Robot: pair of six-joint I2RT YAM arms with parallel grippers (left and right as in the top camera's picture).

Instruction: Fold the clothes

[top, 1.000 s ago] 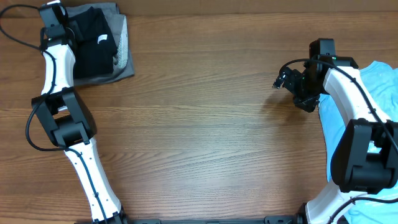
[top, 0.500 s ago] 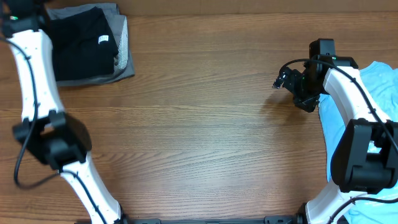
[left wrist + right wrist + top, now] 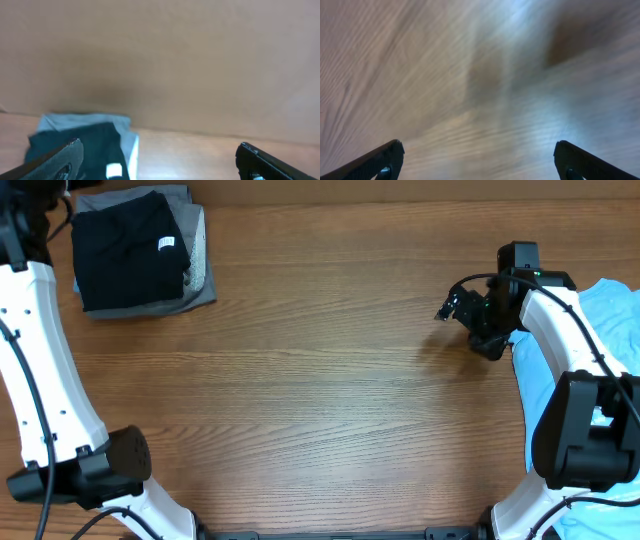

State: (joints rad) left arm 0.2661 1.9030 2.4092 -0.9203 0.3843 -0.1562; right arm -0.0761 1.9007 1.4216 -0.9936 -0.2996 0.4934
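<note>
A folded black garment (image 3: 128, 248) with a white label lies on a folded grey garment (image 3: 203, 278) at the table's back left corner. The left wrist view shows the same black garment (image 3: 80, 147) and the grey one (image 3: 85, 120) low at the left. My left gripper (image 3: 160, 167) hangs open and empty high up, behind and to the left of the stack. A light blue garment (image 3: 612, 315) lies loose at the right edge, partly under the right arm. My right gripper (image 3: 450, 307) hovers open left of it, with only bare wood (image 3: 480, 100) below.
The left arm (image 3: 35, 330) runs up the table's left edge. The right arm (image 3: 560, 320) crosses over the blue cloth. A plain wall (image 3: 160, 60) stands behind the table's back edge.
My left gripper opened and let go of the black garment, then swung off the stack toward the back left corner. The right arm barely moved.
</note>
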